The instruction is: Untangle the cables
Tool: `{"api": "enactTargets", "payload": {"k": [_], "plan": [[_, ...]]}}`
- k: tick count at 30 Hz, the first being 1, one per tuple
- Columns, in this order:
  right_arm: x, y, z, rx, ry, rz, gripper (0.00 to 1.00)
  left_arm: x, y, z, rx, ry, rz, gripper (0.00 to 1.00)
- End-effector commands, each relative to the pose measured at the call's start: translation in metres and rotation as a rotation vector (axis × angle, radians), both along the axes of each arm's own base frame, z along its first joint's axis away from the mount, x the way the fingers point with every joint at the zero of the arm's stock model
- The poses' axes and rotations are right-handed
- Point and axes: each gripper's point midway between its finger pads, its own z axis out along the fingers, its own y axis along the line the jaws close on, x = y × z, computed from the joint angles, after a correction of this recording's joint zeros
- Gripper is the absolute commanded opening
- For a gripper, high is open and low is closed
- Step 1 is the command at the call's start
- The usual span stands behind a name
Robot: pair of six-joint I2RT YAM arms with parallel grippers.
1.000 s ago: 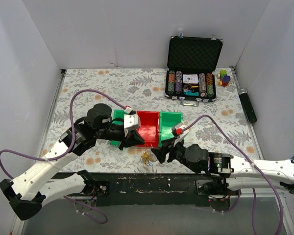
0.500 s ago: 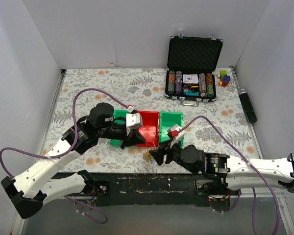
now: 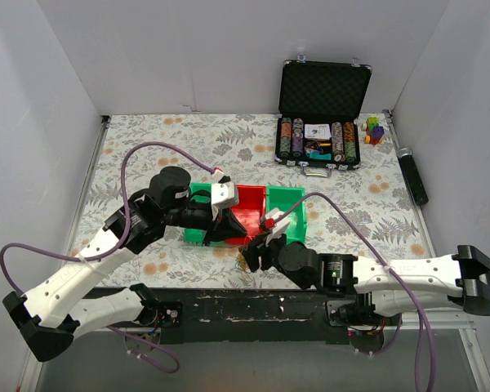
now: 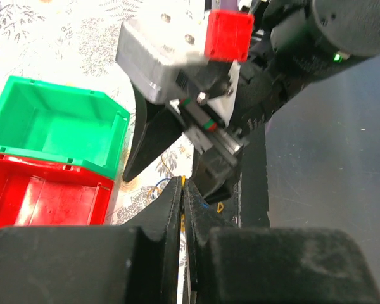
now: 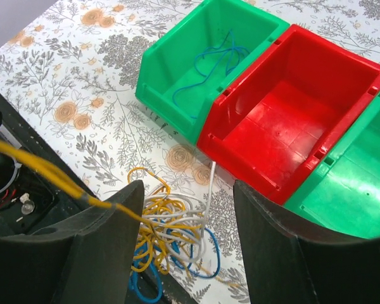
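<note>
The cables [image 5: 171,234] hang as a small knot of yellow, white and blue wire from my left gripper, above the floral table by its front edge. In the top view the knot [image 3: 245,261] is mostly hidden under my right gripper [image 3: 253,256]. My right gripper [image 5: 187,190] stands open with its fingers on either side of the knot, just above it. A taut yellow strand [image 5: 44,172] runs from the knot past the left finger [image 5: 107,253]. My left gripper [image 4: 182,183] is shut on a yellow cable, a sliver of it showing at the tips. It hovers [image 3: 227,232] just left of the right one.
Three bins stand behind the knot: a green one [image 5: 171,57] holding a loose blue wire [image 5: 209,69], a red one [image 5: 253,136] and another green one [image 5: 304,202]. An open poker-chip case [image 3: 322,86], coloured blocks [image 3: 374,129] and a black tool [image 3: 412,175] sit at the back right.
My right gripper has moved left along the front edge and now stands over the knot. The left gripper stayed shut and shifted only slightly.
</note>
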Motion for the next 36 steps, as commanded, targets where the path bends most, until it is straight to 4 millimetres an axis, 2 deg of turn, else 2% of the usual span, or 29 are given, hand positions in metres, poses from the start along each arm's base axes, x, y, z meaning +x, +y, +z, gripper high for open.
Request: {"api": "enactTargets", "payload": {"k": [1,9,13,19,23,26,29,31,32,34,35,36], "plan": [[0.011,0.019,0.041,0.119,-0.054,-0.048,0.65,-0.005,-0.004,0.036,-0.085,-0.009,-0.026,0.0],[0.01,0.027,0.046,0.171,-0.084,-0.025,0.62,-0.024,-0.011,0.088,-0.186,0.044,-0.117,0.0],[0.004,0.036,0.031,0.129,-0.061,0.011,0.59,-0.025,-0.014,0.111,-0.23,0.05,-0.127,0.0],[-0.009,0.027,-0.022,0.063,0.055,0.042,0.54,-0.019,-0.014,0.161,-0.313,-0.046,-0.1,0.0],[-0.015,0.007,-0.061,-0.002,0.129,0.016,0.54,-0.014,-0.009,0.194,-0.36,-0.132,-0.058,0.0],[-0.021,-0.01,-0.089,-0.057,0.183,-0.005,0.54,-0.003,-0.004,0.216,-0.384,-0.231,0.004,0.0],[-0.026,-0.019,-0.103,-0.074,0.217,-0.017,0.54,0.006,0.003,0.235,-0.402,-0.316,0.067,0.0],[-0.027,-0.022,-0.102,-0.072,0.22,-0.021,0.51,0.006,0.005,0.229,-0.381,-0.332,0.07,0.0],[-0.027,-0.021,-0.097,-0.064,0.211,-0.019,0.5,0.005,0.006,0.218,-0.362,-0.319,0.068,0.0],[-0.024,-0.02,-0.083,-0.04,0.189,-0.026,0.47,0.002,0.008,0.188,-0.318,-0.284,0.063,0.0],[-0.022,-0.019,-0.076,-0.031,0.173,-0.026,0.46,0.002,0.008,0.167,-0.287,-0.256,0.063,0.0],[-0.02,-0.019,-0.071,-0.026,0.158,-0.028,0.45,0.005,0.006,0.138,-0.238,-0.219,0.064,0.0]]}}
